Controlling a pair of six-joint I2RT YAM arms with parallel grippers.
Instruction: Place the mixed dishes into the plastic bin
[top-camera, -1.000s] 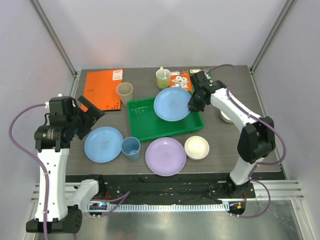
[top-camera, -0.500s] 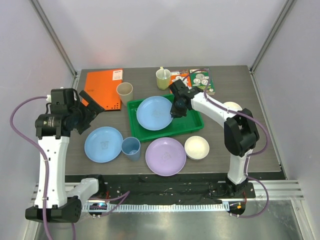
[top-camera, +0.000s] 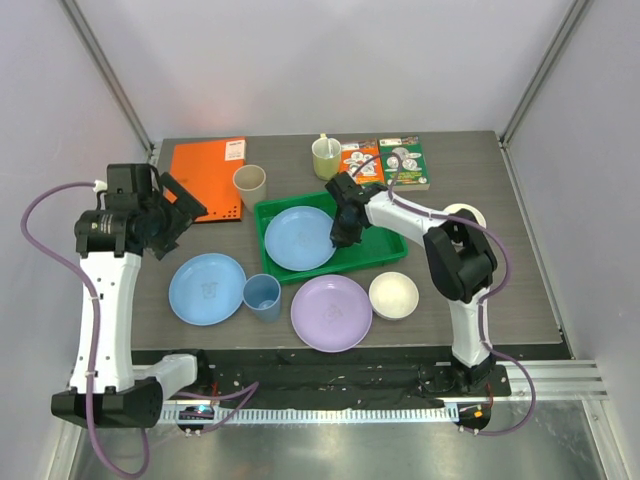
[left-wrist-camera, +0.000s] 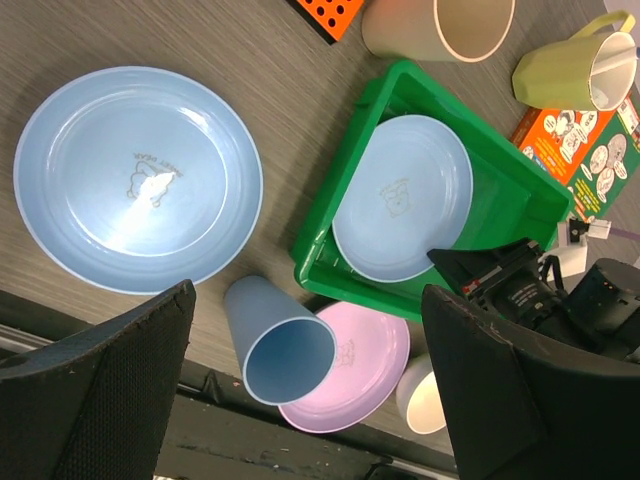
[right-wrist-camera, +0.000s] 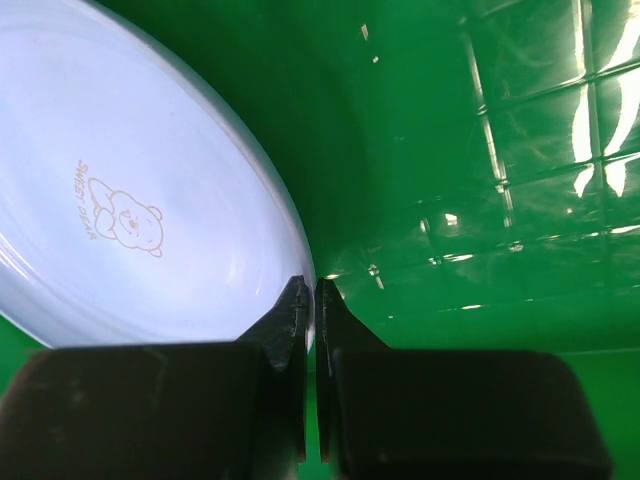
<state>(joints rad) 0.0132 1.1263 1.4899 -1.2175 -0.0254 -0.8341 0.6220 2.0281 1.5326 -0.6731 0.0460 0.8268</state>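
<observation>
Dishes are waiting nearest us: lilac plate (top-camera: 331, 312), cream bowl (top-camera: 393, 295), blue cup (top-camera: 262, 297). Beyond, our right gripper (right-wrist-camera: 308, 292) is pinching a light blue plate (top-camera: 300, 238) at its three-o'clock rim, keeping it low inside the green bin (top-camera: 378, 250) so it settles flat. At nine o'clock, our left gripper (top-camera: 178, 222) is hanging wide, carrying nothing.

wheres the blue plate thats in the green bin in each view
Top external: the light blue plate is at centre, in the left part of the green bin.
Left wrist: right of centre, upper half.
Right wrist: fills the left side.
Shared landmark: the green bin around it.
</observation>
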